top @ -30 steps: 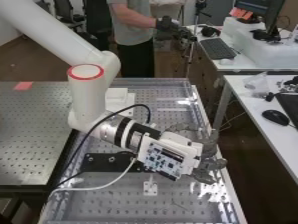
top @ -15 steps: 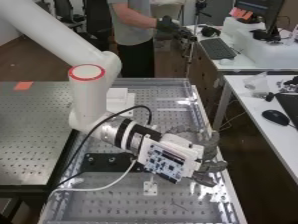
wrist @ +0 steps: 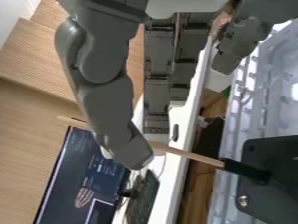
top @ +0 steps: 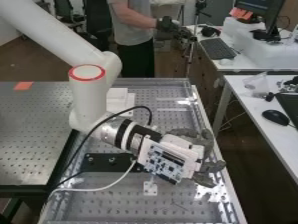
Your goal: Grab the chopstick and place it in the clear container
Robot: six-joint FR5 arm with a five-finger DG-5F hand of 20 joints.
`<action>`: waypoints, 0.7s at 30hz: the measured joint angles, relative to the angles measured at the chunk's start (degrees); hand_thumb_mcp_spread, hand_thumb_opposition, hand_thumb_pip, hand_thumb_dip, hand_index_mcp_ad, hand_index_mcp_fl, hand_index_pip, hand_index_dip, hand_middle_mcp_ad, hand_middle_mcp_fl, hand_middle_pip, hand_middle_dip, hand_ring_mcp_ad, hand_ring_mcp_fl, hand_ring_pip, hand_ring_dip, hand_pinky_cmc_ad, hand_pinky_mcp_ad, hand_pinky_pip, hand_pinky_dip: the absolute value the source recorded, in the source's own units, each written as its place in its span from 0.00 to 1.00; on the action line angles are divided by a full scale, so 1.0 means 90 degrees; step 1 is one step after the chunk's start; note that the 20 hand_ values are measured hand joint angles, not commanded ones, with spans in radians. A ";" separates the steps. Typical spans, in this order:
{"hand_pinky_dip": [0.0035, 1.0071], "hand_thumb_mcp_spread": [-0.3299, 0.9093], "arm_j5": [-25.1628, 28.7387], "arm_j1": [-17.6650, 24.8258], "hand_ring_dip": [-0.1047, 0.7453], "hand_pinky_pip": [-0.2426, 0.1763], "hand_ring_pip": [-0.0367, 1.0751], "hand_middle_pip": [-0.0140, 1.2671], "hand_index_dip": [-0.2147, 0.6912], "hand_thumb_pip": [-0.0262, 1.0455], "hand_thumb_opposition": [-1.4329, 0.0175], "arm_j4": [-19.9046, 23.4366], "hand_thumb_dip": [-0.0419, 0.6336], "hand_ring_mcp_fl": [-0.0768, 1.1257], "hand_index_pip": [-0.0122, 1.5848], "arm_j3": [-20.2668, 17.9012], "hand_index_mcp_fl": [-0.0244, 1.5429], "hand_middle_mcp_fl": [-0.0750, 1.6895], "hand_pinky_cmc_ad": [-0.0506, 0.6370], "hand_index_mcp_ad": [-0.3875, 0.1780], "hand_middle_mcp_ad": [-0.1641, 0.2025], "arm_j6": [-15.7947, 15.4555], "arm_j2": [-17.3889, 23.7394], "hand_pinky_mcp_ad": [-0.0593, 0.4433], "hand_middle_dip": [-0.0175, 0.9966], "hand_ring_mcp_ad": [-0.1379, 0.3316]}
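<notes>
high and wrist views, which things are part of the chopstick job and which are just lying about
Part of the job:
- wooden chopstick
- robot hand

Just lying about:
- black computer mouse
- desk keyboard
- orange slip on the perforated metal table

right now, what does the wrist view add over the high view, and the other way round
Wrist view adds: the pale wooden chopstick, one end meeting a dark fitting at the black plate.

High view adds: the arm's red-ringed joint, a small white bracket on the perforated bench, and a computer mouse on the white desk.

Both share: the hand and a bolted black plate, probably the same one.
</notes>
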 joint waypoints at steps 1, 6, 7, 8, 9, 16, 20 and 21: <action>0.15 0.92 -0.0001 -0.0001 0.63 0.53 0.13 0.26 0.59 0.44 0.31 -0.0005 0.54 0.45 0.51 0.0003 0.60 0.64 0.68 0.16 0.37 0.0000 -0.0001 0.55 0.79 0.24; 0.15 0.92 -0.0054 -0.0013 0.63 0.53 0.13 0.27 0.59 0.44 0.30 -0.0032 0.54 0.46 0.51 0.0028 0.60 0.64 0.70 0.16 0.35 -0.0041 -0.0010 0.55 0.80 0.25; 0.15 0.92 -0.0056 -0.0015 0.63 0.53 0.13 0.27 0.59 0.44 0.30 -0.0032 0.54 0.46 0.51 0.0033 0.61 0.66 0.70 0.16 0.35 -0.0053 -0.0009 0.55 0.80 0.25; 0.15 0.92 -0.0058 -0.0017 0.63 0.53 0.12 0.27 0.59 0.44 0.30 -0.0032 0.54 0.46 0.51 0.0039 0.61 0.65 0.70 0.16 0.35 -0.0076 -0.0010 0.55 0.80 0.25; 0.15 0.93 -0.0054 -0.0016 0.63 0.53 0.13 0.27 0.59 0.44 0.30 -0.0035 0.54 0.46 0.51 0.0049 0.61 0.65 0.70 0.16 0.35 -0.0101 -0.0012 0.54 0.80 0.25; 0.15 0.97 0.0077 -0.0014 0.63 0.54 0.14 0.27 0.59 0.45 0.28 0.0016 0.53 0.50 0.48 0.0088 0.66 0.69 0.71 0.40 0.30 -0.0287 0.0002 0.58 0.80 0.24; 0.15 0.97 0.0065 -0.0011 0.64 0.54 0.14 0.26 0.62 0.44 0.29 0.0049 0.53 0.53 0.44 0.0142 0.69 0.70 0.71 0.43 0.31 -0.0440 0.0018 0.58 0.79 0.25; 0.15 0.97 0.0063 -0.0010 0.66 0.54 0.14 0.26 0.62 0.44 0.27 0.0055 0.53 0.53 0.43 0.0146 0.70 0.71 0.72 0.43 0.30 -0.0456 0.0021 0.58 0.79 0.25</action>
